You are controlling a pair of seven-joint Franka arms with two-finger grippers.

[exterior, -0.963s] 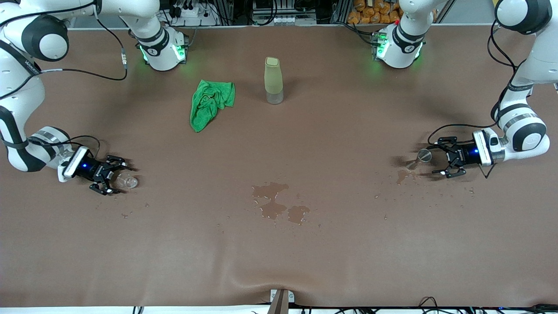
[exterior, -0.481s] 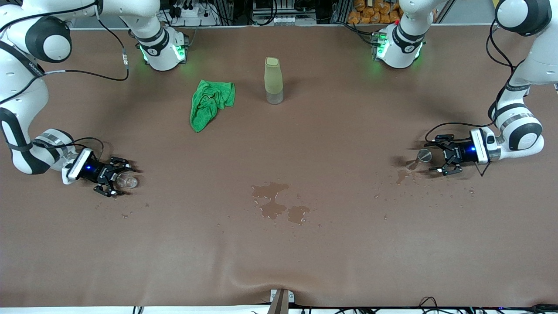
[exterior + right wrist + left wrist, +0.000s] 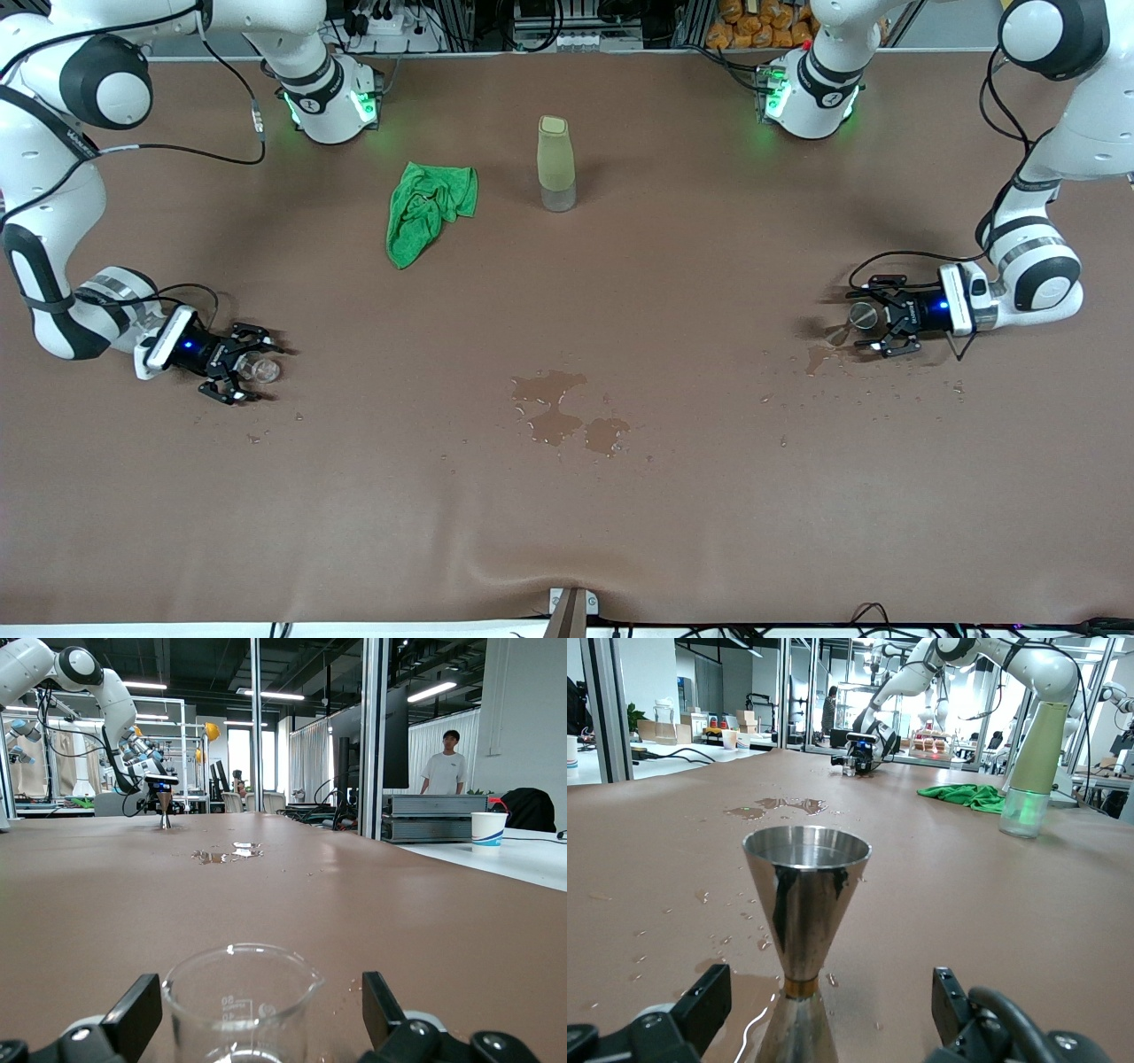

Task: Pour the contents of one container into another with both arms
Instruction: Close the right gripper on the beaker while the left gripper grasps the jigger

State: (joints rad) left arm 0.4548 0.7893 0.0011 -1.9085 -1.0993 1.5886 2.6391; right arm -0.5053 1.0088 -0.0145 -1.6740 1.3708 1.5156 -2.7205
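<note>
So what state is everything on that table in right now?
Left pincer: open, astride the metal jigger.
Metal jigger: upright, not gripped.
Right pincer: open, astride the glass beaker.
Glass beaker: upright, looks empty.
Bottle: upright, capped.
Green cloth: crumpled.
Table: wet with puddles.

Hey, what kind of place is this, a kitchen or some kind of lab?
Most likely a robotics lab in an open office hall. Two white robot arms are bolted to a brown-covered table, the right wrist view shows glass partitions, monitors and a man standing, and the left wrist view shows more robot arms farther off.
</note>
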